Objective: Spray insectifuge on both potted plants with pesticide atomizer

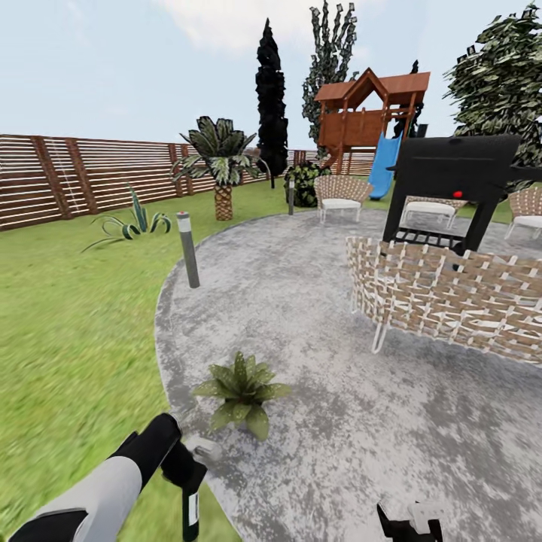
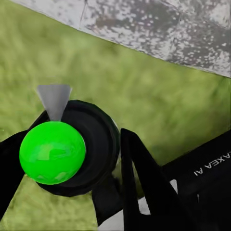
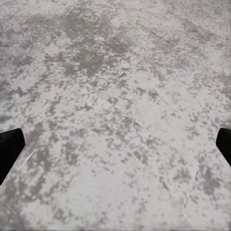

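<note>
The left gripper [image 2: 72,159] is clasping the pesticide atomizer [image 2: 53,151], its black fingers [image 2: 139,178] pressing a dark round body capped by a glossy green ball, over the lawn [image 1: 68,339] beside the mottled grey patio [image 1: 316,301]. A potted plant [image 1: 242,391] is sitting just ahead. The right gripper [image 3: 115,144] is hanging spread wide, holding nothing.

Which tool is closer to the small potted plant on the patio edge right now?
Left. The left tool, gripping the pesticide atomizer, sits just below-left of the potted plant. The right tool is farther off to the plant's lower right, over bare patio.
</note>
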